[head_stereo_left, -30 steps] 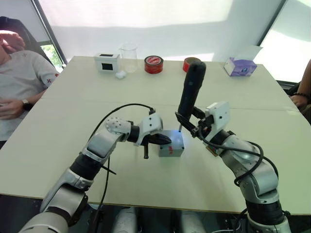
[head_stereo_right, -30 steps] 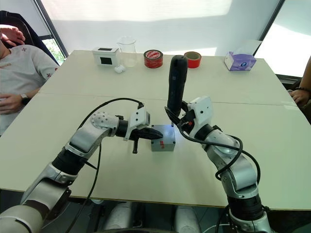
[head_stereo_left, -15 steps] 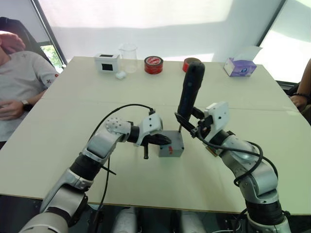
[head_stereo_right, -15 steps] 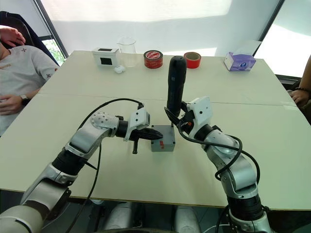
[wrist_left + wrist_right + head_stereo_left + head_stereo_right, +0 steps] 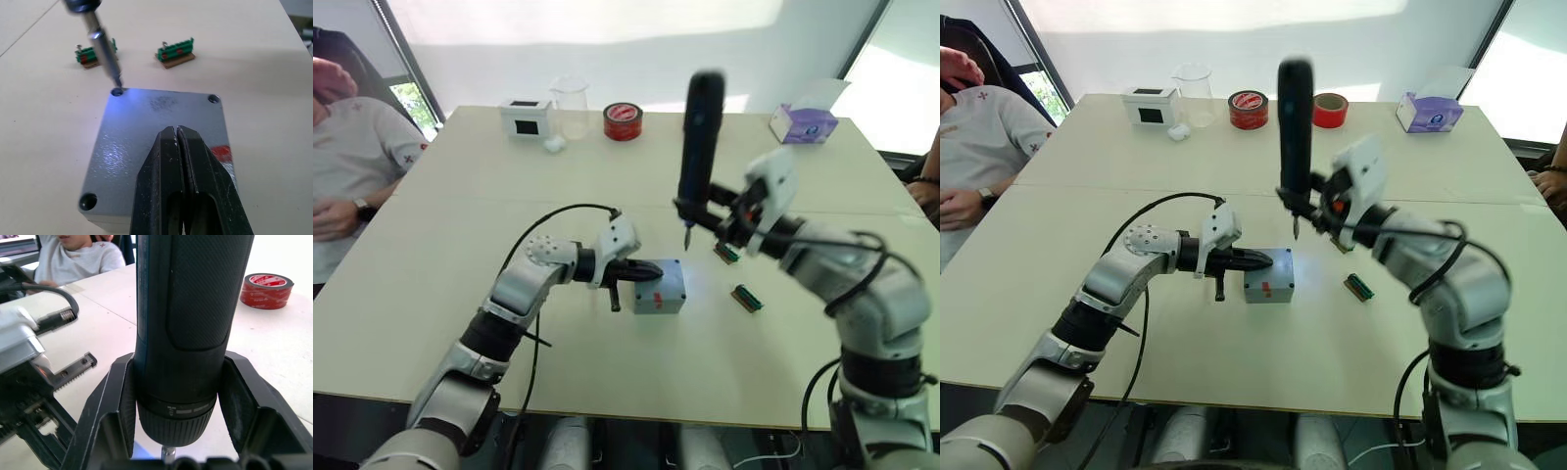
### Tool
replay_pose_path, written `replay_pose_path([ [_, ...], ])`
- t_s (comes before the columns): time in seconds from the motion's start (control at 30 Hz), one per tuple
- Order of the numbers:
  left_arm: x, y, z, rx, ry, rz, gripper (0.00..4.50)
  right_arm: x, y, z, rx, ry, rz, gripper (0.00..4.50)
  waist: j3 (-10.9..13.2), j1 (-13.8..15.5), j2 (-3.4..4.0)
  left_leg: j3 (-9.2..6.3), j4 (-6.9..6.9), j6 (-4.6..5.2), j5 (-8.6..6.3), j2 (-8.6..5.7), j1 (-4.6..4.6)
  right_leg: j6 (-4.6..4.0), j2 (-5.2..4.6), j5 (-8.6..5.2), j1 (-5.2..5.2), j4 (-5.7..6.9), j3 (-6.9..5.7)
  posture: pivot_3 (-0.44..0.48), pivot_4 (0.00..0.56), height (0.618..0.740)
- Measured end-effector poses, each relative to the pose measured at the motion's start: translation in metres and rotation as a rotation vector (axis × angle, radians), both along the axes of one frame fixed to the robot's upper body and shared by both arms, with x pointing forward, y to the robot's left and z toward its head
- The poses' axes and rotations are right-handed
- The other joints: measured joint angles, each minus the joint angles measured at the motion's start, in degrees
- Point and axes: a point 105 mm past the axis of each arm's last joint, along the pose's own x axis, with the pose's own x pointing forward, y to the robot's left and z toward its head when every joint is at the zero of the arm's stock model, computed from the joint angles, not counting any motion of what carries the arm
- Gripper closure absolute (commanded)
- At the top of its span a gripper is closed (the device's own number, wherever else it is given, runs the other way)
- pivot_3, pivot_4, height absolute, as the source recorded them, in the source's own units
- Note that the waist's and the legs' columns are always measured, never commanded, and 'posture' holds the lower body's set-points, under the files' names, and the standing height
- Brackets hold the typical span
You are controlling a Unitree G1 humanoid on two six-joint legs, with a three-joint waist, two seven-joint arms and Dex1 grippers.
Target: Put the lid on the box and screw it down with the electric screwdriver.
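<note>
The grey box (image 5: 658, 298), red mark on its near side, sits mid-table with the grey lid (image 5: 156, 110) resting on top. My left gripper (image 5: 177, 129) is shut, its tips pressing on the lid (image 5: 661, 274) from the left. My right gripper (image 5: 178, 364) is shut on the black electric screwdriver (image 5: 701, 137), which stands upright. Its metal bit (image 5: 104, 51) points down at the lid's far right corner hole (image 5: 116, 91), the tip just above it. A blue light glows on that corner.
Two small green terminal blocks (image 5: 725, 253) (image 5: 745, 298) lie right of the box. Along the far edge stand a white box with a black screen (image 5: 526, 117), a beaker (image 5: 570, 110), red tape rolls (image 5: 1248, 109) and a tissue box (image 5: 803, 124). A person (image 5: 342, 147) sits at the left.
My right arm has lifted the screwdriver, raising its bit off the lid's corner and uncovering the green blocks. The left gripper stays shut on the lid. The camera has shifted slightly.
</note>
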Motion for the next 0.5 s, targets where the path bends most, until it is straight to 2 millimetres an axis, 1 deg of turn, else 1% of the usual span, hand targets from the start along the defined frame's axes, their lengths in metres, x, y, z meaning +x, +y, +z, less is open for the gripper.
replay_pose_path([
  [0.03, 0.005, 0.002, 0.005, -0.04, 0.017, 0.039, 4.5, 0.0, -0.006, 0.02, 0.029, -0.037, -0.011, 2.7, 0.01, 0.02, -0.01, -0.01, 0.0, 0.0, 0.01, 0.01, -0.17, 0.21, 0.05, 0.12, -0.13, 0.01, -0.09, 0.0, 0.15, 0.715],
  [0.07, 0.011, 0.008, 0.013, -0.081, 0.017, 0.091, 4.5, 0.002, -0.01, 0.024, 0.063, 0.003, -0.012, 2.7, 0.09, 0.03, 0.05, 0.0, 0.0, 0.0, 0.01, 0.01, -0.18, 0.26, 0.08, 0.13, -0.1, -0.01, -0.21, 0.0, 0.15, 0.715],
  [0.1, 0.017, 0.009, 0.027, -0.13, 0.003, 0.119, 4.5, 0.009, -0.017, 0.026, 0.094, 0.09, -0.033, 2.7, 0.41, -0.01, 0.04, 0.02, 0.04, 0.01, 0.02, 0.0, -0.23, 0.34, 0.08, 0.18, -0.12, 0.01, -0.25, 0.0, 0.15, 0.715],
  [0.13, 0.018, 0.01, 0.035, -0.152, -0.012, 0.122, 4.5, 0.013, -0.026, 0.028, 0.106, 0.126, -0.064, 2.7, 0.51, 0.05, 0.02, 0.01, 0.04, 0.01, 0.02, 0.0, -0.26, 0.37, 0.08, 0.2, -0.11, -0.01, -0.28, 0.0, 0.15, 0.715],
  [0.2, 0.016, 0.017, 0.049, -0.191, -0.04, 0.114, 4.5, 0.014, -0.048, 0.029, 0.1, 0.198, -0.129, 2.7, 0.52, 0.43, 0.02, 0.0, 0.04, 0.04, 0.0, -0.02, -0.25, 0.38, 0.06, 0.2, -0.07, -0.04, -0.41, 0.0, 0.15, 0.715],
  [0.23, 0.015, 0.022, 0.052, -0.189, -0.052, 0.118, 4.5, 0.013, -0.061, 0.026, 0.066, 0.229, -0.179, 2.7, 0.52, 0.44, 0.02, -0.01, 0.02, 0.06, -0.01, -0.02, -0.25, 0.38, 0.05, 0.2, -0.05, -0.08, -0.48, 0.0, 0.15, 0.715],
  [0.27, 0.013, 0.025, 0.053, -0.18, -0.045, 0.11, 4.5, 0.012, -0.076, 0.021, 0.01, 0.254, -0.242, 2.7, 0.52, 0.51, 0.02, -0.01, 0.02, 0.07, -0.02, -0.05, -0.26, 0.38, 0.04, 0.2, -0.05, -0.1, -0.51, 0.0, 0.15, 0.715],
  [0.3, 0.01, 0.029, 0.055, -0.161, -0.036, 0.096, 4.5, 0.008, -0.094, 0.011, -0.06, 0.303, -0.305, 2.7, 0.54, 0.62, 0.0, -0.09, 0.01, 0.11, -0.04, -0.09, -0.29, 0.39, 0.02, 0.19, -0.02, -0.13, -0.59, 0.0, 0.15, 0.715],
  [0.37, 0.003, 0.042, 0.06, -0.136, -0.021, 0.068, 4.5, 0.002, -0.125, -0.015, -0.137, 0.443, -0.419, 2.7, 0.61, 0.3, -0.01, 0.01, 0.02, 0.13, -0.05, -0.1, -0.26, 0.39, -0.01, 0.19, 0.01, -0.21, -0.62, 0.0, 0.15, 0.715],
  [0.43, -0.016, 0.047, 0.068, -0.107, -0.012, -0.043, 4.5, -0.009, -0.145, -0.044, -0.176, 0.623, -0.479, 2.7, 0.71, -0.16, 0.04, 0.08, 0.02, 0.11, -0.04, -0.08, -0.2, 0.4, -0.01, 0.19, 0.01, -0.19, -0.62, 0.0, 0.15, 0.715],
  [0.5, -0.025, 0.047, 0.067, -0.061, -0.021, -0.101, 4.5, -0.016, -0.15, -0.061, -0.16, 0.74, -0.474, 2.7, 0.76, -0.66, 0.11, 0.09, 0.01, 0.09, -0.03, -0.05, -0.15, 0.4, 0.03, 0.19, 0.01, -0.11, -0.62, 0.0, 0.15, 0.715],
])
